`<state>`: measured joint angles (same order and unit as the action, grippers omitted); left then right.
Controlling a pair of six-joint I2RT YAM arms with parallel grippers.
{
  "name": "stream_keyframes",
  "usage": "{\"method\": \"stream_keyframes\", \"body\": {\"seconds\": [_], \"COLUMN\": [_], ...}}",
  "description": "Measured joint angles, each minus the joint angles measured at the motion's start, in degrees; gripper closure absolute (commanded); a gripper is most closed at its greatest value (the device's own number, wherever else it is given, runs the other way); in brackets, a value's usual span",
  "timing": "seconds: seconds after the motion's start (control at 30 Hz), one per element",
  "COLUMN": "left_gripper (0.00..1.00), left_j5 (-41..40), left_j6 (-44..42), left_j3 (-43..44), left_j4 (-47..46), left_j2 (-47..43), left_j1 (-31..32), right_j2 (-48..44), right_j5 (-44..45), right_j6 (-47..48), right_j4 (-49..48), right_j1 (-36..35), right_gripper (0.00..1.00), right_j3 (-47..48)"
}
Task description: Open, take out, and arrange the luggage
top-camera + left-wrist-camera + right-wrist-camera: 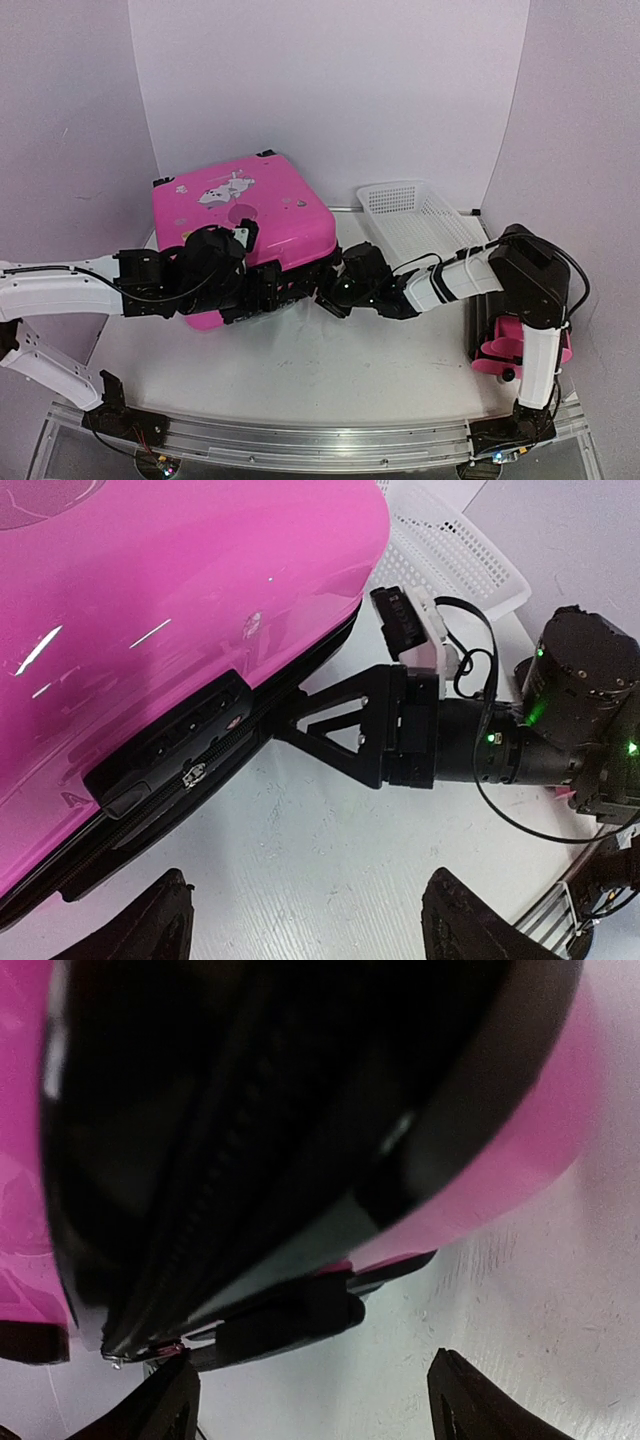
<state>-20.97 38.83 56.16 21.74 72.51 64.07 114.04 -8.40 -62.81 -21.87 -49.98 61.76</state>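
Observation:
The hot-pink luggage (245, 215) lies flat and closed at centre left, cartoon stickers on its lid. In the left wrist view its shell (170, 610) fills the upper left, with the black zipper band and a silver zipper pull (192, 773) along the near edge. My left gripper (278, 292) is at the case's front edge, open and empty (315, 930) over bare table. My right gripper (330, 288) is at the front right corner, open and empty (320, 1405). Its black fingers (335, 730) reach against the zipper band. The right wrist view shows the band (230, 1160) very close and blurred.
A white mesh basket (420, 212) stands at the back right, also in the left wrist view (450, 555). A small black cabinet with pink drawers (515, 342) stands at the right by the right arm. The two grippers are close to each other above the white table (330, 365).

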Motion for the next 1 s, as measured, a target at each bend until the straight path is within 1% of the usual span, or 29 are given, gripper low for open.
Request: {"method": "stream_keyframes", "body": {"seconds": [0.1, 0.23, 0.33, 0.43, 0.57, 0.6, 0.67, 0.83, 1.0], "left_gripper": [0.20, 0.27, 0.31, 0.32, 0.31, 0.33, 0.37, 0.39, 0.46], "left_j5": [-1.09, -4.79, -10.08, -16.63, -21.29, -22.05, -23.50, -27.04, -28.81], "left_j6": [1.11, 6.08, 10.93, 14.23, 17.29, 18.14, 19.19, 20.13, 21.31], "left_j3": [-0.07, -0.85, -0.92, -0.87, -0.33, 0.02, 0.76, 2.73, 7.89], "left_j4": [-0.17, -0.85, -1.03, -1.25, -1.03, -0.85, -0.63, -0.63, 0.57], "left_j2": [0.83, 3.91, 7.93, 12.81, 17.75, 18.86, 20.41, 22.12, 26.47], "left_j1": [-0.15, -0.15, 0.72, 3.13, 4.52, 4.57, 4.55, 4.00, 3.17], "right_j2": [-0.87, -4.96, -8.46, -11.47, -13.66, -14.23, -15.47, -19.54, -24.17], "right_j5": [1.75, 4.31, 6.25, 6.88, 7.85, 8.11, 8.59, 9.97, 11.47], "right_j6": [0.72, 3.15, 5.09, 7.08, 9.01, 9.40, 10.34, 11.96, 13.16], "right_j4": [-1.03, 2.32, 5.07, 6.36, 6.95, 7.34, 8.04, 8.61, 9.16], "right_j1": [1.01, 3.85, 5.18, 5.05, 4.76, 4.68, 4.61, 4.61, 4.61], "right_gripper": [0.18, 0.18, 0.18, 0.18, 0.18, 0.18, 0.18, 0.19, 0.19], "right_j3": [-1.25, -4.20, -5.11, -5.27, -5.99, -6.43, -7.50, -10.73, -13.86]}}
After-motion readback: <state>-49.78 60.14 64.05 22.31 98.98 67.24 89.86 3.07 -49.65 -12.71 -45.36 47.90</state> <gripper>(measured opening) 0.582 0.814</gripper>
